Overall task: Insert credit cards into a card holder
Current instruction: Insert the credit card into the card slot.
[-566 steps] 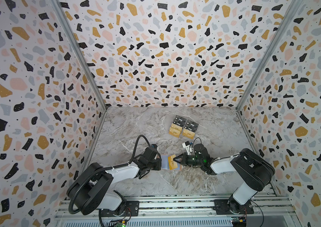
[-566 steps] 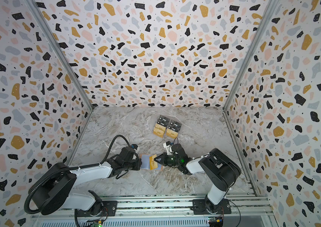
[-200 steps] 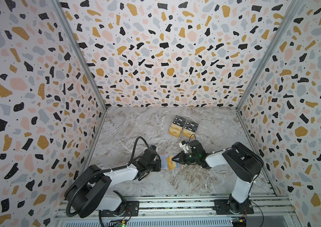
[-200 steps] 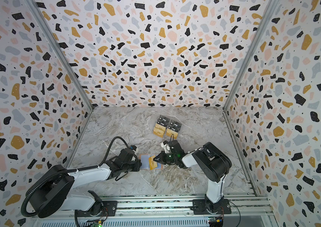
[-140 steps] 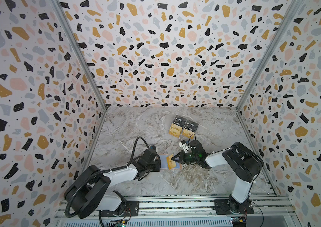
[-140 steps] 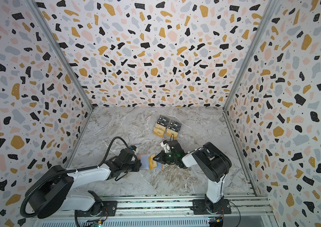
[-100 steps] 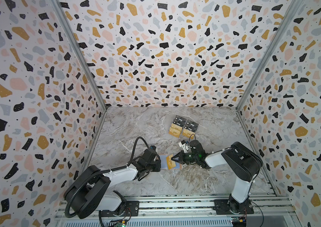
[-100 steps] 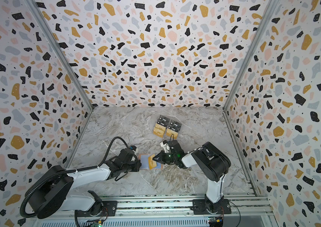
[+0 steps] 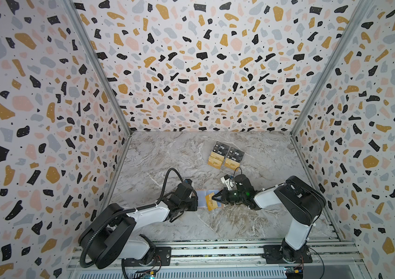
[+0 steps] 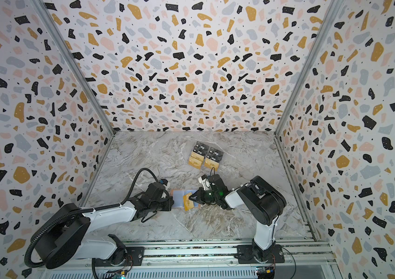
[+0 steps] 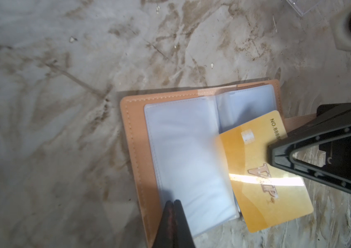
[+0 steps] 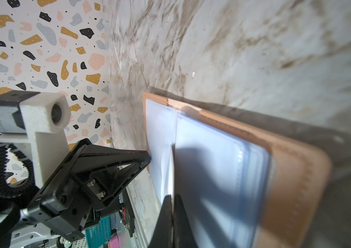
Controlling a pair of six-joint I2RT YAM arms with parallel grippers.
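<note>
The card holder (image 9: 201,198) (image 10: 177,198) lies open on the marble floor, peach-pink leather (image 11: 133,137) (image 12: 288,171) round pale clear sleeves. My left gripper (image 9: 196,203) (image 10: 171,202) (image 11: 172,203) (image 12: 147,157) is shut, its tip resting on the holder's left page near the leather border. The right gripper (image 9: 213,198) (image 10: 190,198) (image 11: 273,154) (image 12: 172,196) is shut on a gold credit card (image 9: 210,203) (image 10: 188,203) (image 11: 256,163) (image 12: 172,171). That card lies tilted over the right page, its leading edge at the middle sleeves.
A clear tiered stand (image 9: 225,155) (image 10: 206,155) at the back holds black Vip cards and more gold credit cards (image 9: 214,162) (image 10: 195,162). Terrazzo walls close in three sides. The arms' metal rail (image 9: 215,253) runs along the front.
Since the oldest frames the right arm's elbow has swung inward toward the holder. Over the last second the card and both grippers have barely shifted.
</note>
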